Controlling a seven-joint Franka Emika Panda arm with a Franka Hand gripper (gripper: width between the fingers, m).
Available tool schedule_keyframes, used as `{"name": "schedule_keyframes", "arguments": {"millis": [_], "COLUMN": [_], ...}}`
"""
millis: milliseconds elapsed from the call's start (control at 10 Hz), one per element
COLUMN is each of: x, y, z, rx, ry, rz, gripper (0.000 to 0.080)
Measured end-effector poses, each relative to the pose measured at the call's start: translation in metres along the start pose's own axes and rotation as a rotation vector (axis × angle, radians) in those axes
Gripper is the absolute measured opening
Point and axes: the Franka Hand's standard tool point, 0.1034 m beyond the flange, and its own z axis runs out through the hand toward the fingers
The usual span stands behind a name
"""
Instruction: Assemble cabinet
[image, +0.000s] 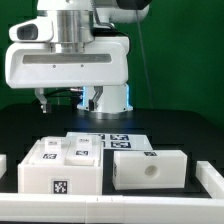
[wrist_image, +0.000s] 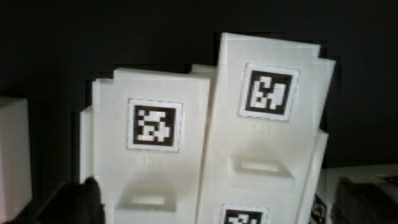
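Observation:
The cabinet lies in white pieces on the black table. A left box piece (image: 60, 168) carries tags on its top and front, and a right box piece (image: 150, 166) has a round hole in its front. My gripper (image: 63, 100) hangs above and behind the left piece. In the wrist view, that stepped white piece (wrist_image: 214, 130) with several tags fills the frame. My gripper (wrist_image: 222, 205) is open and above it. One dark finger (wrist_image: 80, 200) stands beside one edge of the piece. The other finger (wrist_image: 365, 198) is off the opposite edge, with a dark gap between.
The marker board (image: 112, 140) lies flat behind the two box pieces. More white parts sit at the exterior view's left edge (image: 4, 165) and right edge (image: 211, 176). The arm's blue-lit base (image: 106, 96) stands at the back.

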Motion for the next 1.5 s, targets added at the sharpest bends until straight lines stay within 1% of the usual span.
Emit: {"name": "schedule_keyframes", "arguments": {"millis": [100, 200, 300, 500, 600, 700, 900, 1200, 1300, 1400, 1500], "x": [-0.010, -0.025, -0.047, -0.067, -0.070, -0.070, -0.059, -0.030, -0.023, -0.018, -0.017], "y": [0.004, 0.005, 0.004, 0.007, 0.009, 0.009, 0.011, 0.014, 0.014, 0.014, 0.012], "z": [0.005, 0.016, 0.032, 0.057, 0.064, 0.068, 0.064, 0.060, 0.061, 0.059, 0.054], "rx": [-0.004, -0.018, -0.028, -0.074, -0.087, -0.094, -0.098, -0.119, -0.125, -0.127, -0.117], "ry": [0.003, 0.028, 0.023, 0.032, 0.027, 0.022, 0.035, 0.063, 0.068, 0.074, 0.071], "rz": [0.028, 0.046, 0.057, 0.058, 0.054, 0.051, 0.045, 0.028, 0.020, 0.014, 0.006], "gripper": [0.0649, 0.0649, 0.0649, 0.0649, 0.0649, 0.0649, 0.0649, 0.0649, 0.0649, 0.0649, 0.0649]}}
